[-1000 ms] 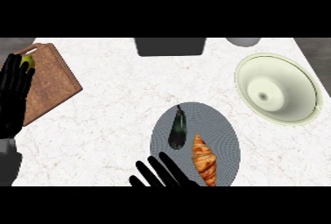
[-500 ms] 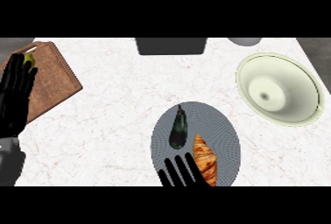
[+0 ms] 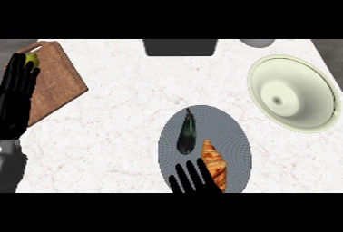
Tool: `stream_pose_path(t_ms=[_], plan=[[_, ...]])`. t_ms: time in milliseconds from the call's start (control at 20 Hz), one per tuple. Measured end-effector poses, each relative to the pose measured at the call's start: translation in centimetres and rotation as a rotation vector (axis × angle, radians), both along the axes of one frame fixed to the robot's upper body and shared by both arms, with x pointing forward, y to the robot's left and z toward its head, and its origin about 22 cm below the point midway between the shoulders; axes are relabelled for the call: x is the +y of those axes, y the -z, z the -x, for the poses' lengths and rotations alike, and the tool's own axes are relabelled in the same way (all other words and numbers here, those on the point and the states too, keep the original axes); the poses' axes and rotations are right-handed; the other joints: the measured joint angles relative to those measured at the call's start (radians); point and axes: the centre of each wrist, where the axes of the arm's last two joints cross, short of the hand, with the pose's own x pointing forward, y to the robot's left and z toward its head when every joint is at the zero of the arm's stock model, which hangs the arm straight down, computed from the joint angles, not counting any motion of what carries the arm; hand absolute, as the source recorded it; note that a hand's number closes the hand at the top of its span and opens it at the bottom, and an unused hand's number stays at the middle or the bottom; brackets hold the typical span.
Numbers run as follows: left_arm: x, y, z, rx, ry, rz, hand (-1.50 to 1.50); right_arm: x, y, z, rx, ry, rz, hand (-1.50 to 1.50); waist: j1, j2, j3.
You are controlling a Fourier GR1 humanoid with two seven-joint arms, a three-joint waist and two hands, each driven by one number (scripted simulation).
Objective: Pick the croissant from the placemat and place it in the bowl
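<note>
Two black hands show. The nearer, the right hand (image 3: 194,179), enters at the lower edge with fingers straight and spread, grasping nothing; its palm is cut off there. Just to its right, the golden-brown croissant (image 3: 215,162) lies lengthwise on the oval grey placemat (image 3: 231,133). Its lower left flank is partly covered by the outermost finger, so I cannot tell whether they touch. Just beyond the fingertips, on the same mat, lies a dark slender aubergine (image 3: 187,133), beside the croissant's far tip.

Farther off at the left edge, the left hand (image 3: 17,95) rests open, fingers straight, over a brown wooden cutting board (image 3: 57,86). A small yellow-green thing (image 3: 31,58) at its fingertips is mostly hidden. On the right of the white marbled surface (image 3: 120,127), well apart from the mat, stands the pale cream bowl (image 3: 295,93). At the far edge, a dark grey box (image 3: 181,46) and a grey round vessel (image 3: 257,42) are cut off.
</note>
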Motion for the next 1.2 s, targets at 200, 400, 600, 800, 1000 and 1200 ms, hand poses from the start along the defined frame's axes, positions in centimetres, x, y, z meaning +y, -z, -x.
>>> stream_pose_path(t_ms=[200, 400, 600, 800, 1000, 1200], plan=[[-0.3, 0.7, 0.3, -0.002, 0.004, 0.000, 0.00, -0.1, -0.2, -0.2, 0.020, 0.022, 0.004, -1.50, 0.004, 0.001, 0.001], [-0.1, -0.5, -0.1, -0.005, 0.008, 0.001, 0.00, 0.3, 0.0, -0.8, 0.030, 0.050, 0.008, -1.50, 0.006, 0.002, 0.001], [0.0, 0.1, -1.4, 0.002, 0.009, 0.005, 0.00, 0.0, 1.0, -0.9, 0.035, 0.088, 0.041, -1.50, 0.004, 0.003, 0.002], [0.0, 0.2, -0.8, 0.001, 0.012, 0.001, 0.00, 0.3, 2.4, -2.1, 0.028, 0.125, 0.079, -1.50, 0.008, 0.003, 0.002], [0.0, -0.3, -0.7, 0.006, 0.010, 0.004, 0.00, -0.8, 3.3, -3.0, 0.025, 0.132, 0.081, -1.50, 0.009, 0.003, 0.002], [-0.6, -0.2, -0.4, 0.005, 0.017, 0.002, 0.00, -1.3, 4.3, -4.3, 0.033, 0.112, 0.054, -1.50, 0.010, 0.003, 0.002]])
